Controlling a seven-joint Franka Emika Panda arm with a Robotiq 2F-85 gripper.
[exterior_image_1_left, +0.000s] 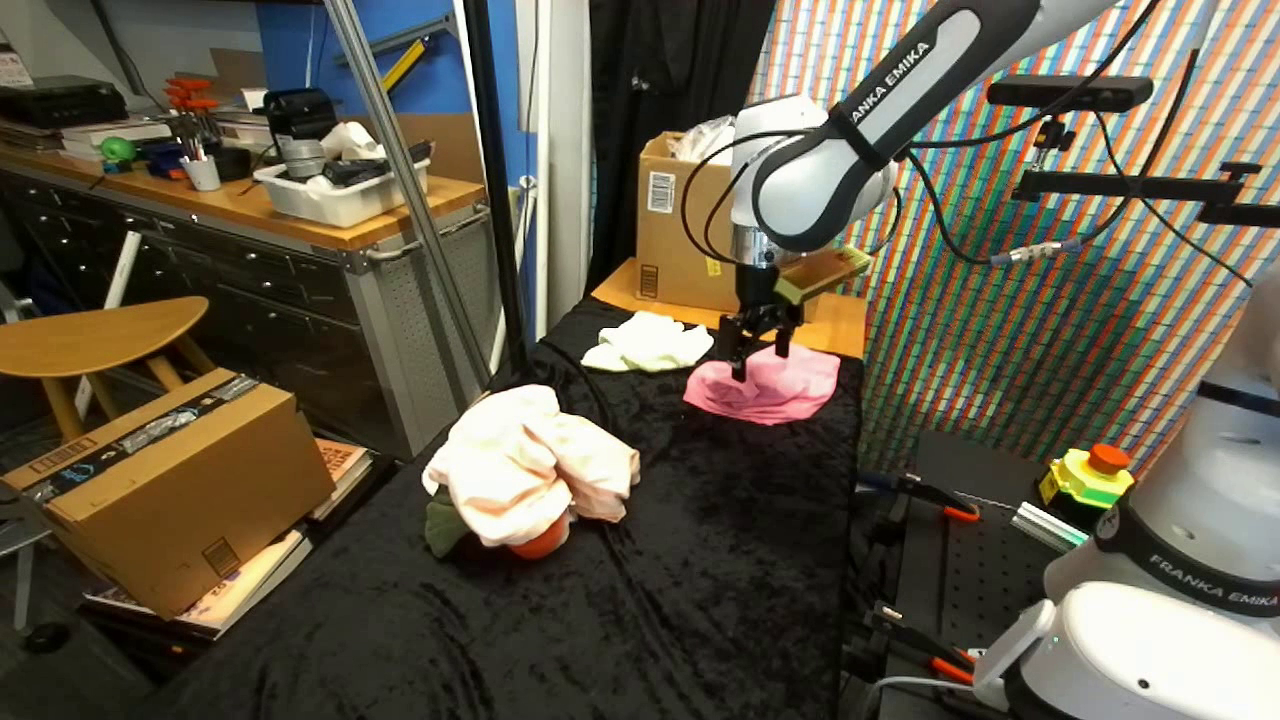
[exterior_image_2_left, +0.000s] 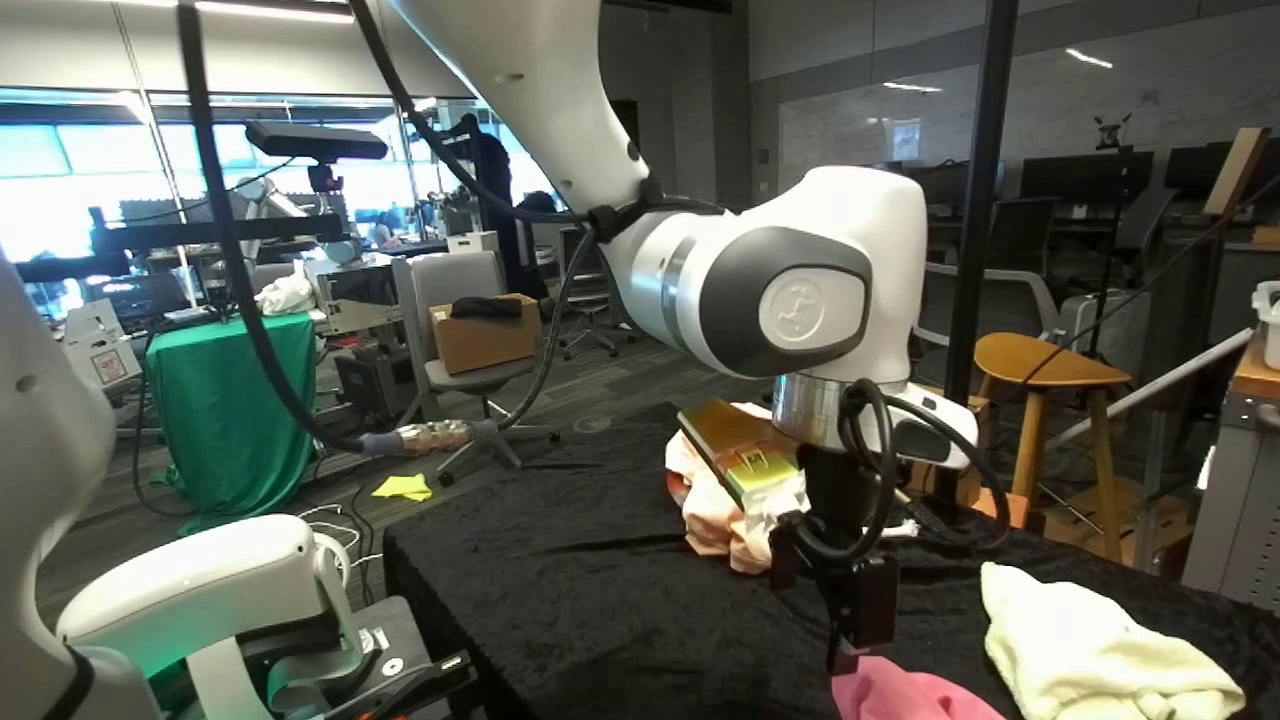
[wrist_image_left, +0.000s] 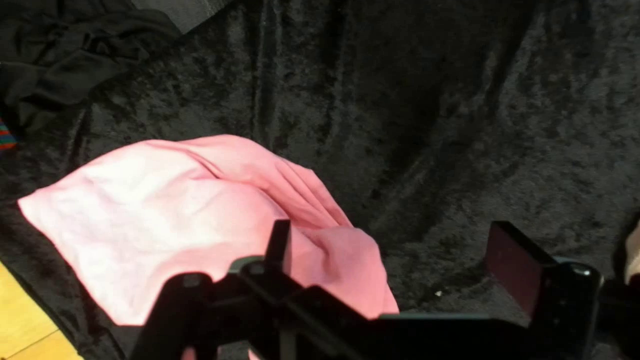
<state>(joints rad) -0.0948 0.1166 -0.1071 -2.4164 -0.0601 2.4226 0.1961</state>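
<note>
Tool (wrist_image_left: 392, 240): you have it pointing down with its jaws spread wide apart; the wrist view shows its fingers (wrist_image_left: 515, 272) well separated, one over the pink cloth (wrist_image_left: 160, 215) and one over black velvet (wrist_image_left: 450, 110).
Pink cloth: it lies crumpled on your desk (exterior_image_1_left: 720, 600), below the tool, with most of it to the left in the wrist view and a folded corner showing in the gap between the fingers. In both exterior views a fingertip overlaps it, though you cannot tell whether the two touch.
Pale green-white cloth (exterior_image_1_left: 650, 343): bunched near the pink one, a strip of black velvet between them.
Peach cloth (exterior_image_1_left: 510, 460): heaped well apart from your tool, over a red-orange object (exterior_image_1_left: 542, 542) that is mostly hidden, with a dark green piece (exterior_image_1_left: 443, 527) poking out beside it.
Black velvet: covers the desk in shallow folds under all three cloths.
Cardboard box (exterior_image_1_left: 685, 235): in an exterior view it stands beyond the pink cloth on a wooden surface (exterior_image_1_left: 838, 325), clear plastic (exterior_image_1_left: 708, 138) showing at its top.
Emergency stop (exterior_image_1_left: 1088, 478): yellow with a red button, near the base of your arm (exterior_image_1_left: 1185, 520).
</note>
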